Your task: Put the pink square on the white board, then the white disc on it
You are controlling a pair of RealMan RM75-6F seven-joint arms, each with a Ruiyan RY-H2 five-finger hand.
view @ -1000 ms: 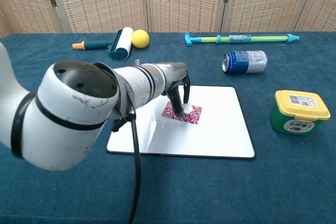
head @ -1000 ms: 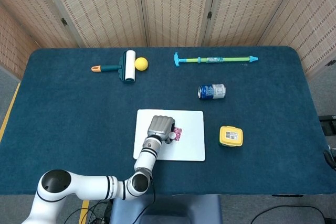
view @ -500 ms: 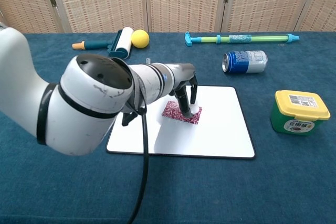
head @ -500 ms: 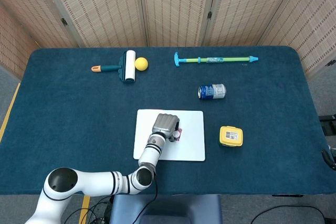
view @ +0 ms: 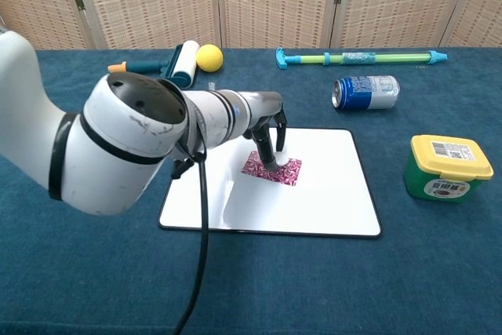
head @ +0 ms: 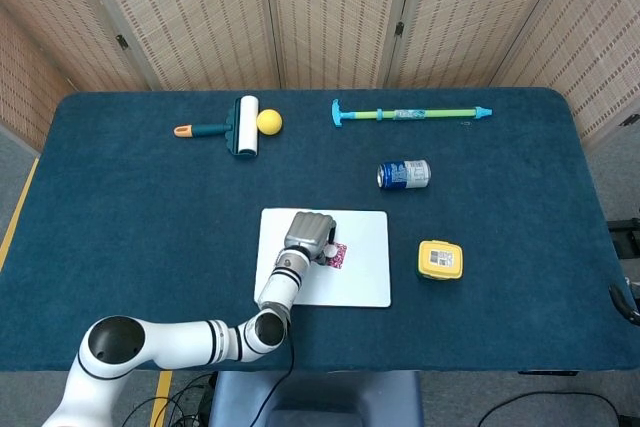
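Colours on the table, as we log them.
We note a dark teal table cloth (head: 120, 207), white board (view: 314, 194), pink square (view: 284, 172) with a magenta speckled pattern; at 3 o'clock a green tub (view: 443, 182) with yellow lid; farther back a blue-and-white can (view: 366, 92), yellow ball (view: 209, 56).

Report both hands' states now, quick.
Left hand: fingers down on the patterned pink square on the flat white board; holding the small white disc cannot be told.
Right hand: not in view.

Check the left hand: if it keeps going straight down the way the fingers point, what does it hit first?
Likely the pink square on the white board. The left hand points its fingers down onto it; contact is unclear, but the white disc is clearly visible.
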